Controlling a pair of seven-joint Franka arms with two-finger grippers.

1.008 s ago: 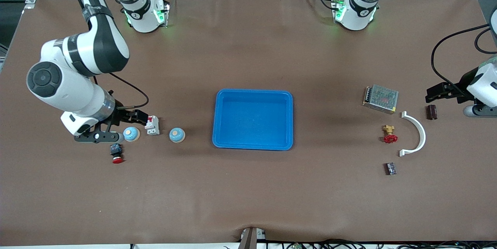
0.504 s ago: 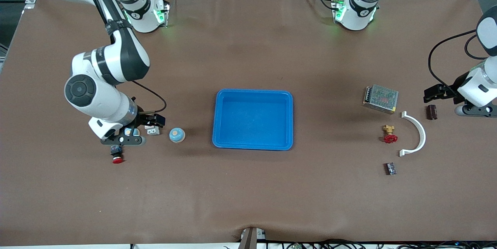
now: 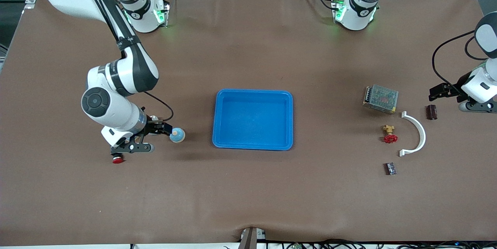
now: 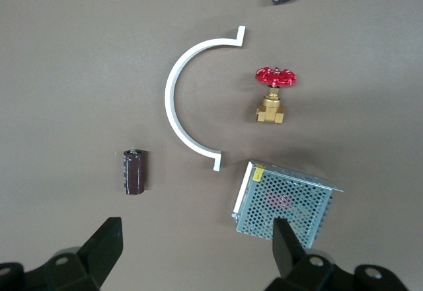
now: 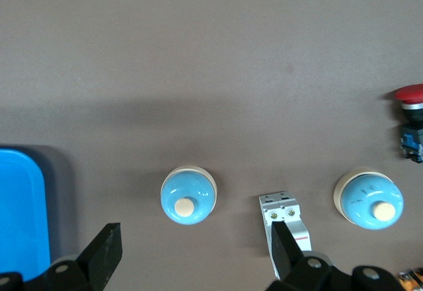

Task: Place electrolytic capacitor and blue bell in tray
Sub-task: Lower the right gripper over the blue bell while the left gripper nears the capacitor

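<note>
The bright blue tray (image 3: 252,92) lies mid-table; its corner shows in the right wrist view (image 5: 20,211). A blue bell (image 3: 177,135) with a cream button sits beside the tray toward the right arm's end. In the right wrist view this bell (image 5: 188,194) lies just off my open right gripper (image 5: 195,245), and a second blue bell (image 5: 369,198) sits farther along. My right gripper (image 3: 161,127) hovers next to the first bell. The dark brown electrolytic capacitor (image 3: 431,112) lies at the left arm's end. My open, empty left gripper (image 3: 437,93) hangs high above the table near the capacitor (image 4: 135,171).
A white circuit breaker (image 5: 285,219) lies under one right finger. A red push button (image 3: 117,159) sits nearby. Around the capacitor are a white curved bracket (image 3: 416,132), a red-handled brass valve (image 3: 389,134), a metal mesh box (image 3: 381,98) and a small dark module (image 3: 390,168).
The right arm has swung toward the tray, from over the bell at the table's end to beside the bell next to the tray. The left arm has shifted and come lower.
</note>
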